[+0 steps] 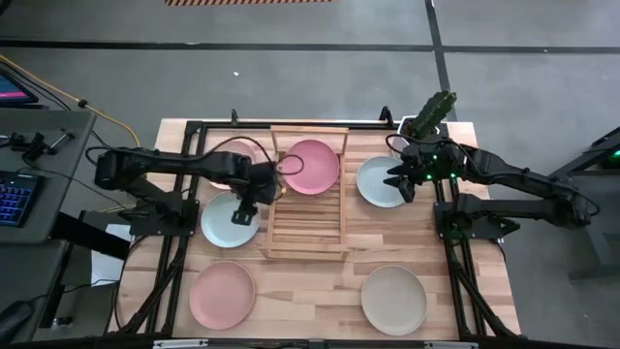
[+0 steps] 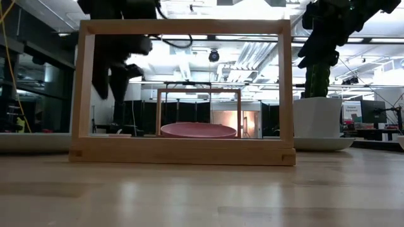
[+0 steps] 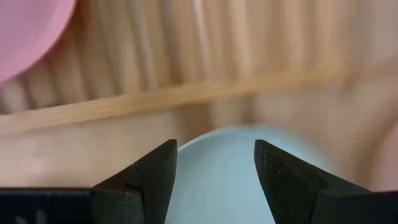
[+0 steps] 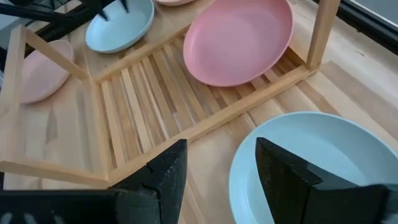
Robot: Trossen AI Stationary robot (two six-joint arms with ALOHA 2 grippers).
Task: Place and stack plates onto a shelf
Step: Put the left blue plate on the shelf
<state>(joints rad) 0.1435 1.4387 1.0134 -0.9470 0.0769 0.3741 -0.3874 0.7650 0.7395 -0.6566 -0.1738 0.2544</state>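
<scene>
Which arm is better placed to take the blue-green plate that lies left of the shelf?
Left. The left gripper hangs open over that blue-green plate, beside the shelf; the right gripper is across the shelf.

A rectangular light-wood slatted shelf (image 1: pixel 307 194) holds one round matte pink plate (image 1: pixel 311 166) flat at its far end, while around it lie two pale blue-green plates (image 1: pixel 230 221) (image 1: pixel 381 181), two pink plates (image 1: pixel 222 294) (image 1: pixel 232 155) and a cream plate (image 1: pixel 393 300).
</scene>
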